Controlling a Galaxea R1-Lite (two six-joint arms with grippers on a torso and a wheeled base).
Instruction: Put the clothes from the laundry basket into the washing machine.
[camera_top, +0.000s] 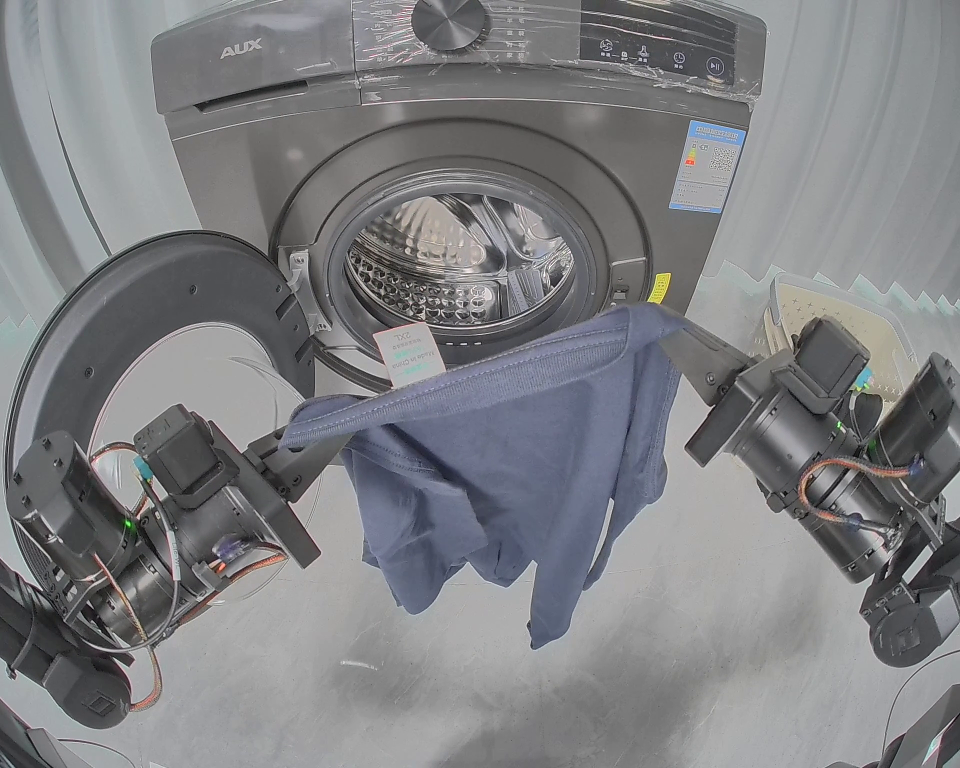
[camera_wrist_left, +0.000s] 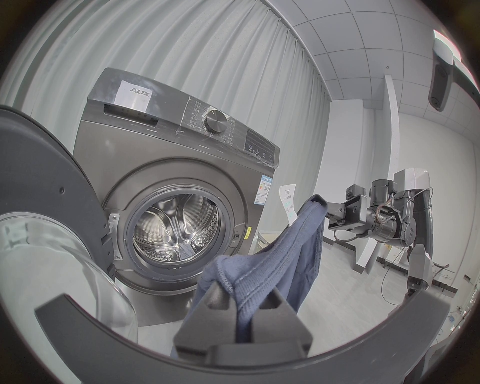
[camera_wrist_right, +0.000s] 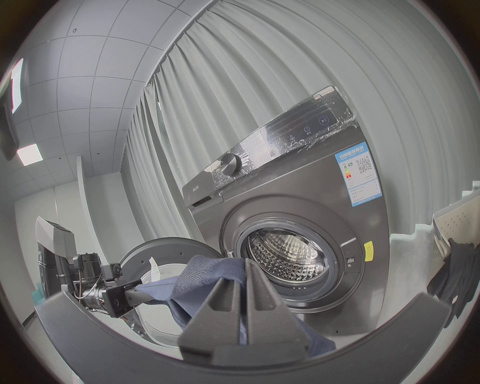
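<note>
Test lab staged as laundry corner: dark grey metal front-loading washing machine (camera_top: 460, 140) centre frame, pale pleated full-height curtain (camera_top: 850, 150) behind it, white gridded panel ceiling (camera_wrist_right: 75, 75) overhead.

Pleated pale curtain (camera_top: 860, 150) spans nine to three o'clock; glossy grey floor (camera_top: 700, 650) at six; tiled ceiling (camera_wrist_right: 90, 75) with lit panel (camera_wrist_right: 29, 154).

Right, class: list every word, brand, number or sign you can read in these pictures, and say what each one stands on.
"AUX": on the drawer panel of the washing machine.
Blue label, machine front: print too small to read.
White tag on the blue garment: "2XL", "Made in China".
Control panel: icons and captions, too small.
Yellow sticker beside the door opening: unreadable.
</note>
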